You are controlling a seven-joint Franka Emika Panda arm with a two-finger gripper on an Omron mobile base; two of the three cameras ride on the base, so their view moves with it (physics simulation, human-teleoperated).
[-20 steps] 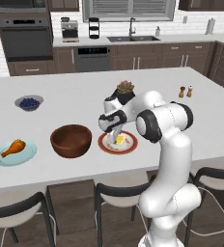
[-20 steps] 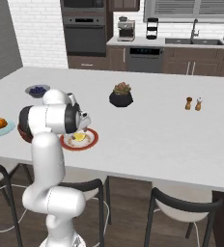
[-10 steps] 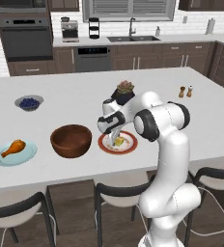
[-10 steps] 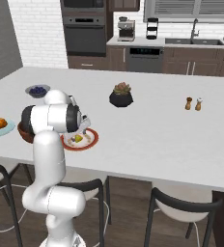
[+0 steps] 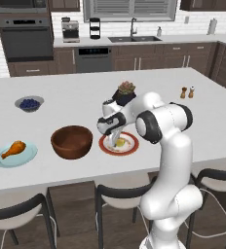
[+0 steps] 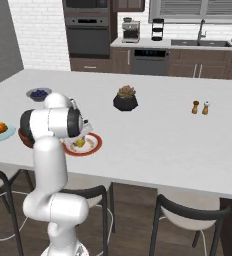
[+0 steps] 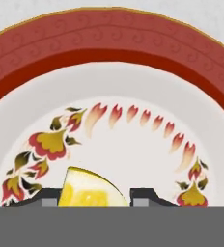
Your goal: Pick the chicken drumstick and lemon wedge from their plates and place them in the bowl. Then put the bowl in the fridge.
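- Hand view looks straight down at the red-rimmed plate [image 7: 109, 43], with its cream centre and a ring of painted flowers.
- The lemon wedge [image 7: 92, 190] lies on that plate between the two fingers [image 7: 145, 197], which stand spread on either side of it; whether they touch its flanks is hard to tell from this close.
- The wedge's pointed corner aims toward the plate's middle, and its broad yellow body runs back toward the hand.
- Left base view has the gripper [image 5: 116, 141] lowered onto the red-rimmed plate [image 5: 130, 146], the lemon wedge [image 5: 120, 143] a small yellow spot at its tips.
- The bowl [image 5: 72, 141] stands on the desk [image 5: 85, 92] just left of this plate, nothing visible inside.
- Further left, the chicken drumstick [image 5: 13, 149] lies on the light blue plate [image 5: 22, 158], its long axis slanting, thick end up and right, bone end down and left.
- A small grey bowl of blueberries [image 5: 29, 103] sits behind the drumstick's plate, and a black pot with a plant [image 5: 125, 93] sits behind the arm.
- Right base view shows the lemon wedge [image 6: 80, 144] on the red-rimmed plate [image 6: 90, 146] under the arm's wrist, and a salt and pepper pair [image 6: 200, 107] well apart to the right.
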